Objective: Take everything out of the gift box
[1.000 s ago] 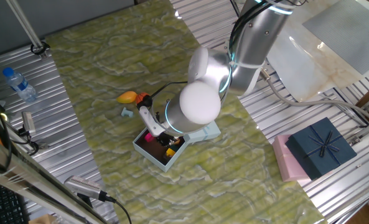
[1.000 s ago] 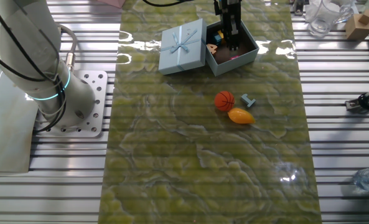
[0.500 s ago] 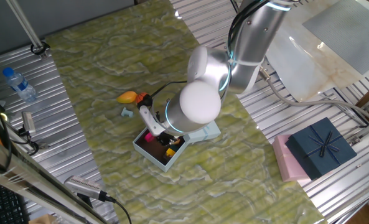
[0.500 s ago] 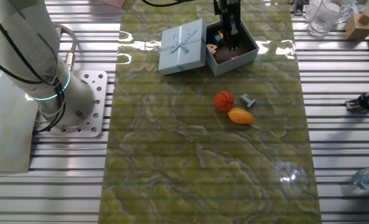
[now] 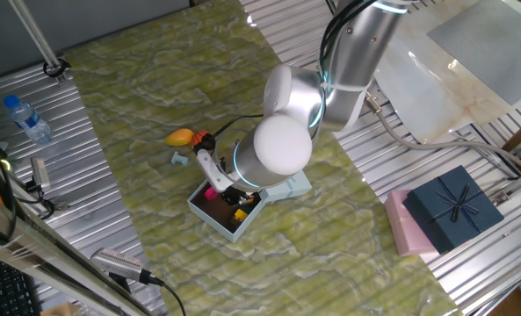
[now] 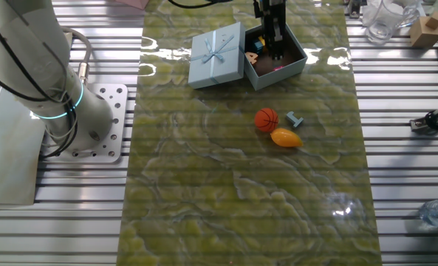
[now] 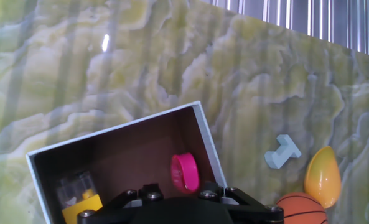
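Claw [image 6: 275, 46] inside gift box [image 6: 295, 62]

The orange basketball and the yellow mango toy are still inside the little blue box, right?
No. The orange basketball and yellow mango toy already lie out on the green mat, apart from the little pale-blue box, as the other fixed view shows.

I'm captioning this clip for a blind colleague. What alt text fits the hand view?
Looking down past the robot's dark hand into an open pale-blue gift box holding a magenta ring and a yellow block. To its right on the green marbled mat lie a pale-blue peg, a mango and a basketball.
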